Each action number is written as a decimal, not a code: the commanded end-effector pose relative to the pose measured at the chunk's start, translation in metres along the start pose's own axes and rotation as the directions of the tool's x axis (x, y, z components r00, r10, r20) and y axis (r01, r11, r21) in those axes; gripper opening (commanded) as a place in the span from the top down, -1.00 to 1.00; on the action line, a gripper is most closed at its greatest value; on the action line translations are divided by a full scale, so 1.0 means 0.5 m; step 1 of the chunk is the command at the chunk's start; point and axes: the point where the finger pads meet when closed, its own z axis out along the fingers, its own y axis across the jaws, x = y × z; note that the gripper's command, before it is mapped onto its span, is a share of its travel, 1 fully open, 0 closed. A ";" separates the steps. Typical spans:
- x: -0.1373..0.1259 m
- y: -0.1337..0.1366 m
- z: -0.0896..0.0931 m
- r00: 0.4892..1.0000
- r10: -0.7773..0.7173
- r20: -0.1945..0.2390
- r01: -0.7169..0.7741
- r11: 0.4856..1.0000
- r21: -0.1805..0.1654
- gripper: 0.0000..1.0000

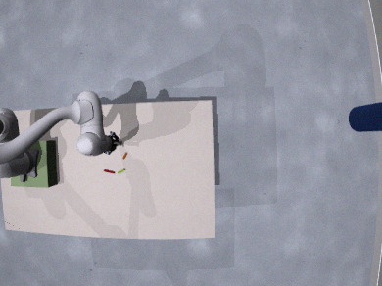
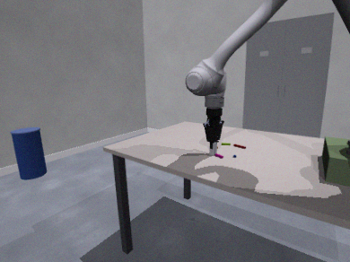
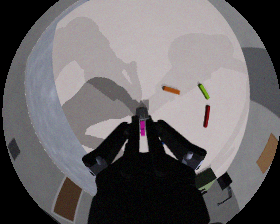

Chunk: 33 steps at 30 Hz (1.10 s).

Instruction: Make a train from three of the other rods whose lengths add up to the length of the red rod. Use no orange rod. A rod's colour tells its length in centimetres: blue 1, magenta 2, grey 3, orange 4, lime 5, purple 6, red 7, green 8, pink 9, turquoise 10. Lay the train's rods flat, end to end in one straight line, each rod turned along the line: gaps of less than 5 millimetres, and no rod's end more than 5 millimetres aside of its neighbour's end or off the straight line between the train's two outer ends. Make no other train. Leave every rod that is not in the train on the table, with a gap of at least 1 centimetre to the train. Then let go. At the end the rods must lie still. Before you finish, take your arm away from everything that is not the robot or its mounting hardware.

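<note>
My gripper [image 2: 213, 152] stands upright with its tips at the table, near the table's middle in the top view [image 1: 114, 142]. It is shut on a small grey rod [image 3: 141, 108] that shows just past the fingertips. A magenta rod [image 2: 219, 155] lies flat right beside the tips, in line with them, and also shows between the fingers in the wrist view [image 3: 143, 127]. A blue rod [image 2: 234, 156] lies a little to its right. The red rod [image 1: 109, 171], a lime rod [image 1: 121, 170] and an orange rod [image 1: 124, 155] lie further out on the table.
A green block [image 1: 35, 164] at the arm's base sits at the table's left end. The table's near edge [image 2: 179, 168] runs close in front of the gripper. A blue cylinder [image 2: 29, 152] stands on the floor, away from the table.
</note>
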 end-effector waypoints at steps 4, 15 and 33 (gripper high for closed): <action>0.000 0.000 0.000 1.000 0.000 0.000 0.000 1.000 0.000 0.94; 0.000 0.000 0.000 1.000 0.000 0.000 0.000 1.000 0.000 0.94; 0.000 0.000 0.000 1.000 0.000 0.000 0.000 1.000 0.000 0.75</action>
